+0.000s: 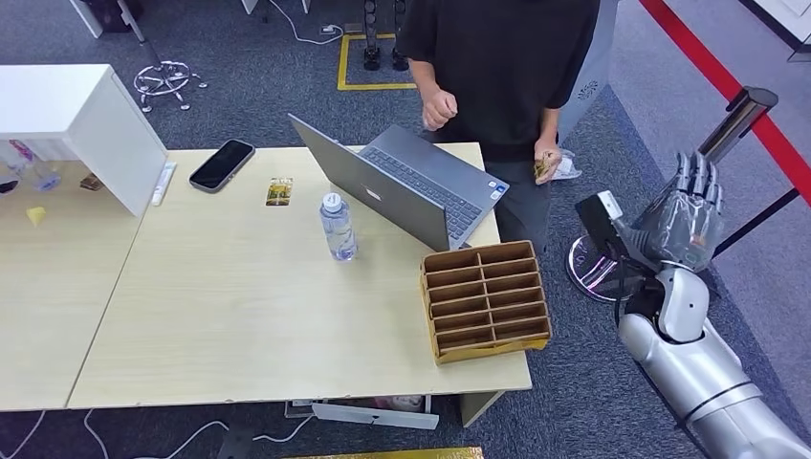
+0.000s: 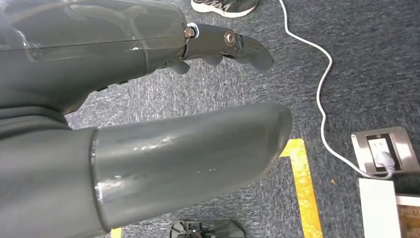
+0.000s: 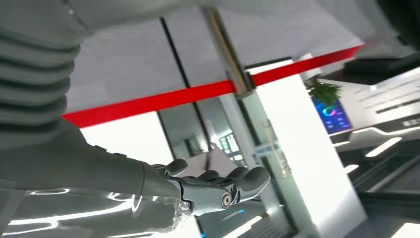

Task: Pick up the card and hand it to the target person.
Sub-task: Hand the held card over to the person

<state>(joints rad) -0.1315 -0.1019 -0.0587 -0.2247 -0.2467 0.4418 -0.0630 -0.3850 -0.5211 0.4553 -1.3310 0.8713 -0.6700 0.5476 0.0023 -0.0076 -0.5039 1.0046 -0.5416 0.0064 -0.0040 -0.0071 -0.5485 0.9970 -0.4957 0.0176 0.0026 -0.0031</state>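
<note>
The right hand (image 1: 687, 212) is raised off the table's right side, fingers straight and slightly apart, holding nothing. The left hand (image 2: 148, 99) hangs above the carpet, fingers extended, touching nothing. The card (image 1: 279, 191) lies flat on the table (image 1: 239, 316) between the phone (image 1: 222, 164) and the laptop (image 1: 402, 186).

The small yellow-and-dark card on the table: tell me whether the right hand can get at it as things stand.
Probably not directly. The right hand is raised off the table's right end, and the open grey laptop and clear plastic water bottle stand between it and the small yellow-and-dark card.
</note>
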